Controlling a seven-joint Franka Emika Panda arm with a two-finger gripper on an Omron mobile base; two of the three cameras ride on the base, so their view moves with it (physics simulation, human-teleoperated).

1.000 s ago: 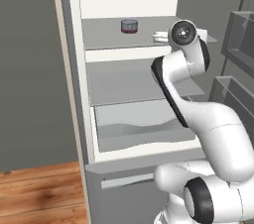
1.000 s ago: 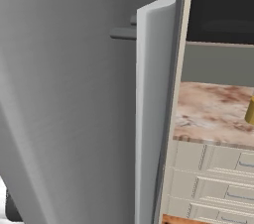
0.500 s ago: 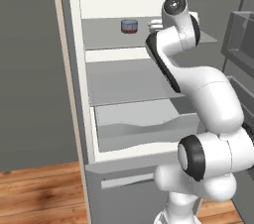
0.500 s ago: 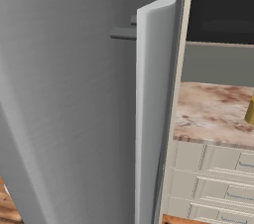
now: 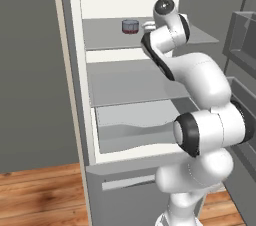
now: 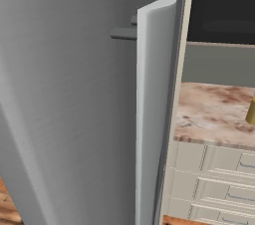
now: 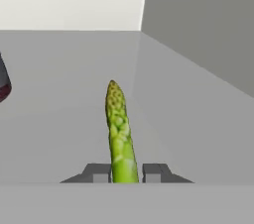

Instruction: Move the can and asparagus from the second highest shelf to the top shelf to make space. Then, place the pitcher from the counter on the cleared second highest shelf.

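1. The asparagus (image 7: 118, 134) is pinched near its base between the closed fingers (image 7: 101, 173), its tip pointing out over the top shelf (image 5: 105, 35). It looks light, thin and bendable, so a gentle hold low on the stalk suits it.
2. The can (image 5: 130, 26) already stands on that shelf.
3. The arm hides the fingers from the left base view. The fridge door (image 6: 74, 119) blocks the shelves in the right base view, and the pitcher (image 6: 251, 112) on the worktop (image 6: 209, 119) is cut off at the edge.

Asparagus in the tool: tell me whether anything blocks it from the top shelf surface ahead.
Nothing visible does. In the hand view the tool is shut on the asparagus, which points out over bare grey top shelf. The can sits off at the left edge of that view, beside the path rather than in it.
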